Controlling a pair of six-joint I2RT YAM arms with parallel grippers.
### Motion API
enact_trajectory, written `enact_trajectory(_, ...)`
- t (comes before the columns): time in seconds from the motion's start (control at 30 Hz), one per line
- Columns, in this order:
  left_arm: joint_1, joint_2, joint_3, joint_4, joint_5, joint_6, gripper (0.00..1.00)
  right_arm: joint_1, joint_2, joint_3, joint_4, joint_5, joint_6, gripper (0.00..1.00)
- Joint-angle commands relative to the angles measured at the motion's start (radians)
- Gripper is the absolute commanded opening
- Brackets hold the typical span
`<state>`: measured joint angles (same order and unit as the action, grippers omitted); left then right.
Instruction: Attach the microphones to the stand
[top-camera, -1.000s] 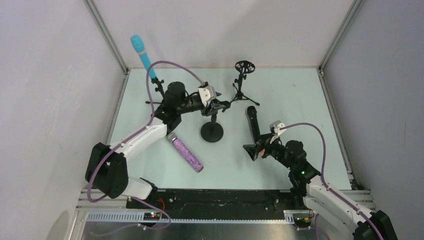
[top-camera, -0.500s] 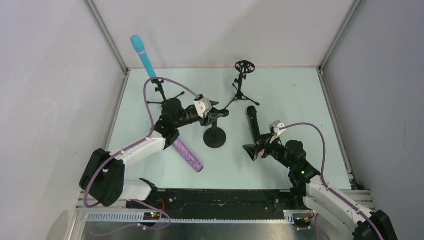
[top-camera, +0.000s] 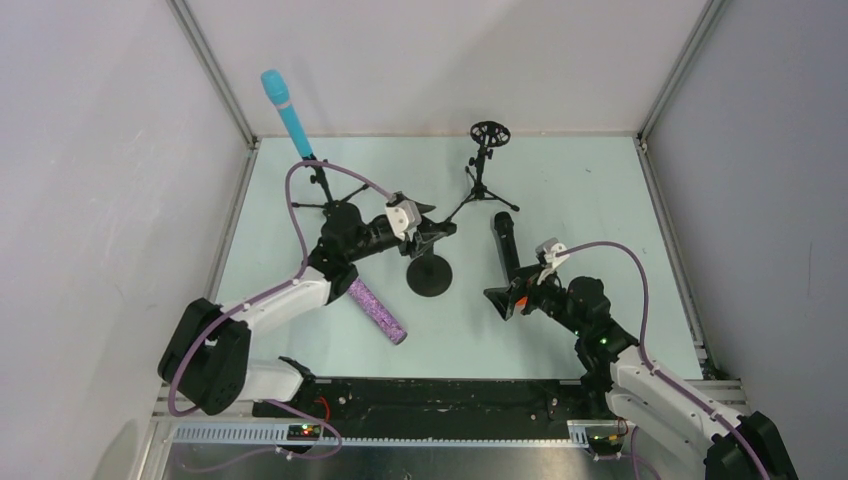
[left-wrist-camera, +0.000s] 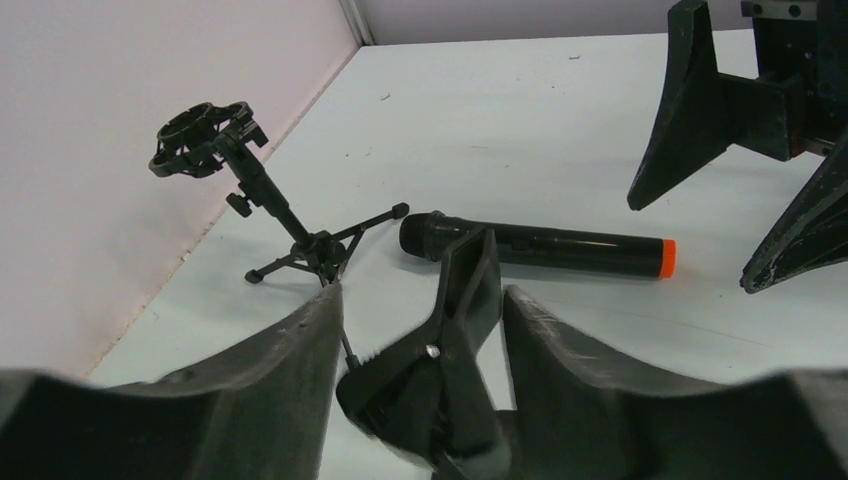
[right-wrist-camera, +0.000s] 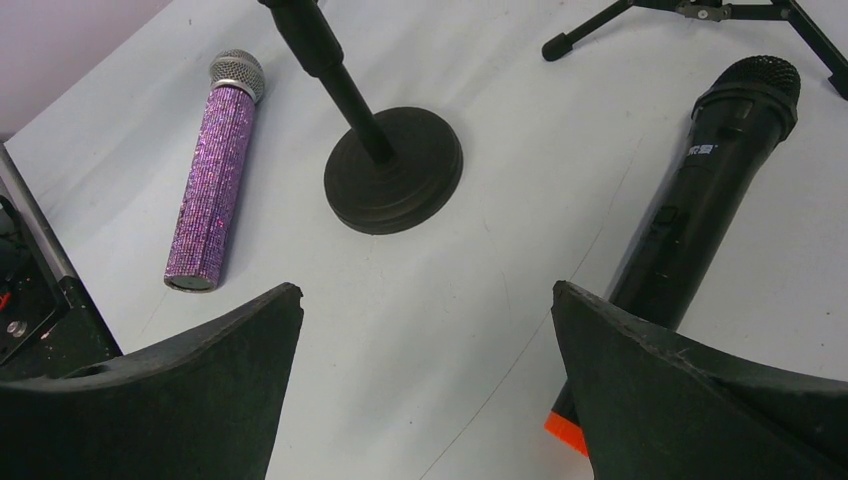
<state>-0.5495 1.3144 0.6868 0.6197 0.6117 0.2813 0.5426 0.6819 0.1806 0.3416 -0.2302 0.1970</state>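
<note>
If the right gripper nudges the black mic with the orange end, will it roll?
Likely to roll: the black microphone is a round cylinder lying flat on the smooth table. Its wider mesh head may make it curve rather than roll straight. The hard-looking, smooth body might slip in the open right gripper.

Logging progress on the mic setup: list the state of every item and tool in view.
turquoise mic: mounted on left tripod
black mic: lying flat, unmounted
purple mic: lying flat, unmounted
ring-mount tripod: standing, empty
stand clip: empty, released
left tool: open around stand clip
right tool: open, at black mic's orange end
</note>
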Motion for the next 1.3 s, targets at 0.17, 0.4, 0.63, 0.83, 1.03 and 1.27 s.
enact_trajectory(0.17,-0.004,0.02,0.116,0.008,0.074,-0.105,0.99,-0.002,-0.003,0.058,0.055,-0.018,-0.018,1.0)
enact_trajectory(0.4,-0.003,-0.015,0.209,0.015,0.102,-0.152,1.0,-0.002,-0.03,0.059,0.017,0.002,-0.019,0.99)
enact_trajectory(0.63,-0.003,-0.099,0.238,0.017,0.061,-0.207,1.0,-0.004,-0.034,0.059,0.0,0.012,0.0,0.99)
enact_trajectory(0.83,-0.002,-0.197,0.183,0.017,-0.049,-0.203,1.0,-0.003,-0.03,0.059,0.001,0.014,0.016,0.99)
enact_trajectory(1.03,-0.003,-0.31,0.045,0.017,-0.193,-0.154,1.0,-0.002,-0.029,0.06,-0.011,0.0,0.027,0.99)
enact_trajectory(1.27,-0.002,-0.49,-0.186,0.017,-0.445,-0.265,1.0,0.001,-0.034,0.058,-0.082,-0.009,0.047,0.99)
